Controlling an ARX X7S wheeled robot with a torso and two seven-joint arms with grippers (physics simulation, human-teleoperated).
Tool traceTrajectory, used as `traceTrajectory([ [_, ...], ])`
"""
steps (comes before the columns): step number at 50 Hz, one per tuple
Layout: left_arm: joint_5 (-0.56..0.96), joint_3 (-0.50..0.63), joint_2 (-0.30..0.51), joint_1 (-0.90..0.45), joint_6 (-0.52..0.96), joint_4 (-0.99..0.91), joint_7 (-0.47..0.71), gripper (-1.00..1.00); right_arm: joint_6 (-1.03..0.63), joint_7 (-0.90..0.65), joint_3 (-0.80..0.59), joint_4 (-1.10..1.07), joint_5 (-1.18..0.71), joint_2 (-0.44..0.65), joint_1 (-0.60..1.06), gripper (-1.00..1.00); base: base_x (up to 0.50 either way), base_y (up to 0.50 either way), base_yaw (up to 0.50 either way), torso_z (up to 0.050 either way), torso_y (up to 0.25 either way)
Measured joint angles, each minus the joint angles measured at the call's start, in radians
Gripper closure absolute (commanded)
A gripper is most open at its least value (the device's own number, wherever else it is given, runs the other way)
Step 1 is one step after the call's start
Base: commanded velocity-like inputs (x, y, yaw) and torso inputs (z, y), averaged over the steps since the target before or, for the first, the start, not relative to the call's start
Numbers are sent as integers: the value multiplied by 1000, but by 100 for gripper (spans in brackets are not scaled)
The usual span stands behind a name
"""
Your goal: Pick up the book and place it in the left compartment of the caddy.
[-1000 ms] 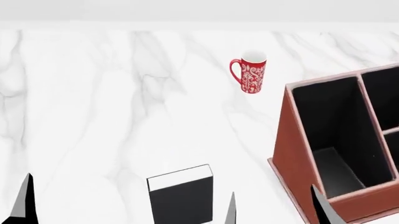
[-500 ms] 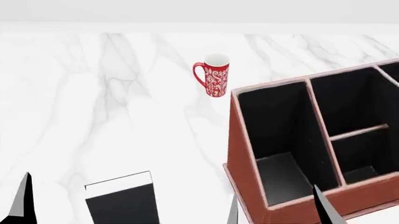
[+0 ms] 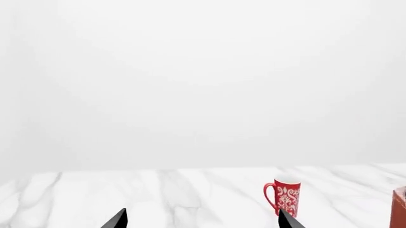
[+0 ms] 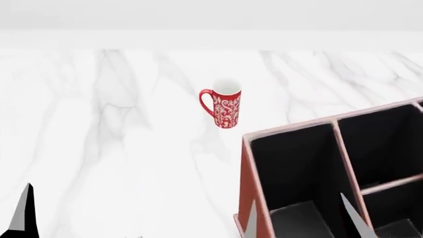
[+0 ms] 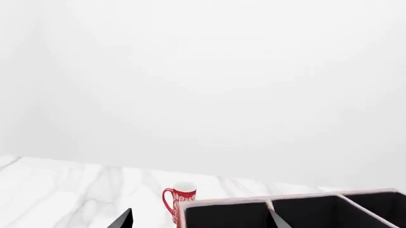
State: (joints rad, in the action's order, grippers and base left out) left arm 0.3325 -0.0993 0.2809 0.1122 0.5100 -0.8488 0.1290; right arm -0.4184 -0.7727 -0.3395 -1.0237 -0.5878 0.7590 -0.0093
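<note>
The book is out of view in every frame. The reddish-brown caddy point(image 4: 290, 128) stands at the lower right of the head view, and its black-lined left compartment point(image 4: 297, 168) is open to view. My right gripper point(image 4: 302, 220) is open, and its two fingertips point(image 4: 251, 224) frame that compartment's near end. The right wrist view has the same gripper point(image 5: 201, 219) open before the caddy point(image 5: 222, 203). In its own wrist view my left gripper point(image 3: 203, 221) is open and holds nothing. One of its fingertips point(image 4: 26, 213) shows at the head view's lower left.
A red-and-white patterned mug point(image 4: 225, 109) stands upright on the white marble table point(image 4: 119, 148), beyond the caddy's left corner. It also shows as the mug point(image 3: 285, 195) in the left wrist view and the mug point(image 5: 180, 199) in the right wrist view. A pale wall lies behind the table.
The head view has shifted: the book slid down and left out of the picture, while the caddy and mug moved left and lower. Both grippers keep their places in the picture.
</note>
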Motion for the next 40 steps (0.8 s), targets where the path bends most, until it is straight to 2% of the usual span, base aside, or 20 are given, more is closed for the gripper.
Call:
traceTrajectory([
  [6,5,0,4,0,-2,0,4,-100,10,-7,-6,3,0,6,1,-100,493,0,0,0,2],
  [28,41,-25,21,-14,12,-8,27,-100,-22,-73,16,11,-97,29,52,-100,0,0,0,0,1],
  [36,66,-48,30,-26,25,-14,35,-100,-54,-83,64,27,-281,77,168,-100,0,0,0,0,0],
  [40,112,-104,51,-45,36,-25,36,-100,-137,-40,46,102,-448,74,329,-100,0,0,0,0,0],
])
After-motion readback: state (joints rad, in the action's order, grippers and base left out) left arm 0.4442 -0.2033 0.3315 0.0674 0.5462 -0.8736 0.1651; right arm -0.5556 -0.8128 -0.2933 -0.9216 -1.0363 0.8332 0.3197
